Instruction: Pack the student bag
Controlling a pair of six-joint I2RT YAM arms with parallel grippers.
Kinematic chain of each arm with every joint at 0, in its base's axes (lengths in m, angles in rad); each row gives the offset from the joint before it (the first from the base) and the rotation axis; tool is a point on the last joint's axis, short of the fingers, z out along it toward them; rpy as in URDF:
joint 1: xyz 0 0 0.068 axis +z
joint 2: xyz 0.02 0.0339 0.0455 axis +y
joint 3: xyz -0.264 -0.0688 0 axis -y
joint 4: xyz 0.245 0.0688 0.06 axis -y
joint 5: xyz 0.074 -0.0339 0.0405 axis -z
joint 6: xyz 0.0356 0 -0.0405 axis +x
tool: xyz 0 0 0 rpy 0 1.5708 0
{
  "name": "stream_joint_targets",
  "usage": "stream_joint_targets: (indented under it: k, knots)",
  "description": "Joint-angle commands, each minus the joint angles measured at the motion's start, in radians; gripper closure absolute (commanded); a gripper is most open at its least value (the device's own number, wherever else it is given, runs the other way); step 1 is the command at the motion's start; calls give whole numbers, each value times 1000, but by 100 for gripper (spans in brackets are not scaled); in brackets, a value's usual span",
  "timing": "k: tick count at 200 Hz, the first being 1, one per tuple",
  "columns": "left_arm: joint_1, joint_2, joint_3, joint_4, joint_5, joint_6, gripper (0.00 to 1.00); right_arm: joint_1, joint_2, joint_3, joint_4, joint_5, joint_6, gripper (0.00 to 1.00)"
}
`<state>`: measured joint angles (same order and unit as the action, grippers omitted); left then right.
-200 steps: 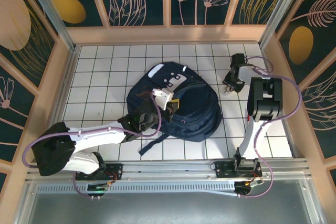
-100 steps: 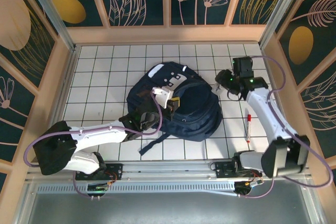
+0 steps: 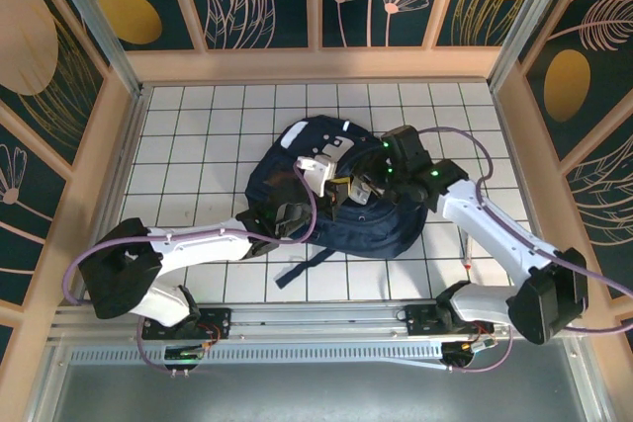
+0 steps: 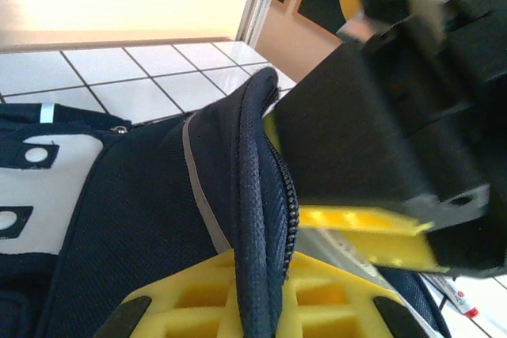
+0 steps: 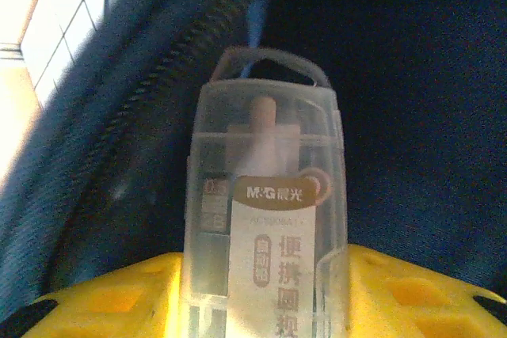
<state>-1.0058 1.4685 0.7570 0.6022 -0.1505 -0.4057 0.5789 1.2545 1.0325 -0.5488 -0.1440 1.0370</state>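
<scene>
I have the left gripper (image 4: 261,306) clamped on the rim of the backpack (image 3: 391,224) | backpack mid-tabletop, navy with a grey stripe, mouth lifted open | right gripper (image 5: 265,290) has swung in from the right edge since a second ago, gripping a clear case (image 5: 265,195) | right wrist view shows me its printed label, tip inside the mouth | red pen (image 3: 465,266) near the right edge

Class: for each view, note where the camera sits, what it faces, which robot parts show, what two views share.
Top external: above and behind, looking down at the navy-blue fabric backpack; both arms show.
Left wrist: on that arm, facing the backpack's zip rim; yellow fingers show.
Right wrist: on that arm, facing a clear plastic case against the backpack; yellow fingers show.
Shared: top and left wrist show the right gripper.
</scene>
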Motion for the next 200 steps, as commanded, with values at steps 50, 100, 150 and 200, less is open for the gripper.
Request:
stream_joint_targets:
  k: [50,100,150,200]
  knots:
    - [-10,-110,8,237,-7,-11,100,26,122,19,201,13,123,51]
    - [-10,-105,-1,230,19,-12,100,9,181,5,242,83,45,51]
    - [-10,-104,17,245,76,9,100,14,179,-15,336,25,40,31]
    - [-9,-118,-10,231,62,6,100,-63,27,-81,195,1,-42,29]
